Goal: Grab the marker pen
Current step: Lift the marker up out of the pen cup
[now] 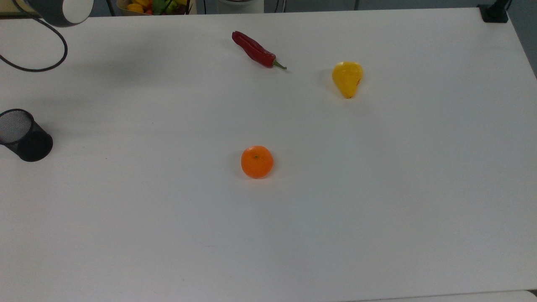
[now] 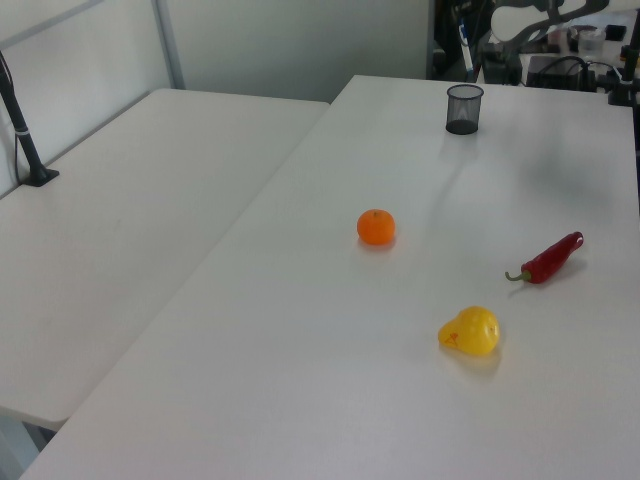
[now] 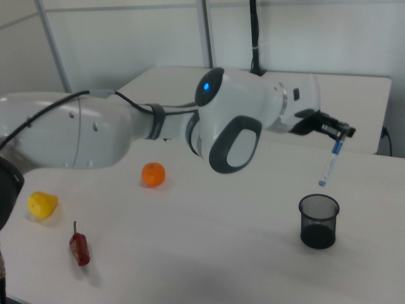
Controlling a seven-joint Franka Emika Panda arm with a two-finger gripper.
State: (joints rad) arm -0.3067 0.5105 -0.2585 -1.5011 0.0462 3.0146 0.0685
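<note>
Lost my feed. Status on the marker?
End effector shut on marker. Marker hangs above the cup, fully out. Nothing in the way.

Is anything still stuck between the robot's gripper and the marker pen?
No. In the right view the gripper is shut on the marker pen, which hangs in the air above the black mesh cup, fully out of it. Nothing visible stands between them.
</note>
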